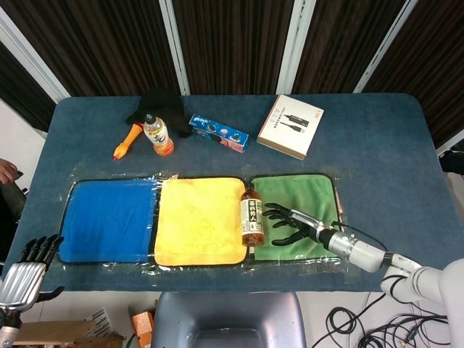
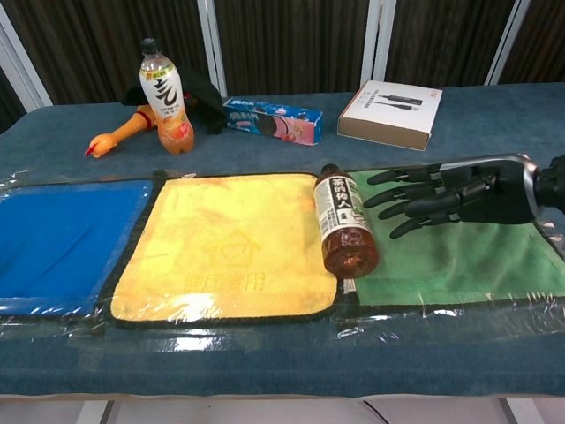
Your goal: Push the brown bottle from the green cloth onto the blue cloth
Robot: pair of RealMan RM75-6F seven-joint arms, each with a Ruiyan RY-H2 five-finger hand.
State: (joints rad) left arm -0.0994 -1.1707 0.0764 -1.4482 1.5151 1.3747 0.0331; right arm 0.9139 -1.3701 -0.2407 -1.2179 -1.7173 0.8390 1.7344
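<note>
Far left, the left hand (image 1: 25, 270) hangs off the desk's (image 1: 377, 152) edge, fingers loosely apart, holding nothing. The blue cloth (image 1: 107, 220) comes next, then the yellow cloth (image 1: 201, 221). The brown bottle (image 1: 252, 218) lies on its side across the seam between yellow and green cloth (image 1: 304, 199). Just right of it, the right hand (image 2: 459, 193) reaches in above the green cloth, fingers (image 2: 397, 189) spread toward the bottle; whether they touch it is unclear.
</note>
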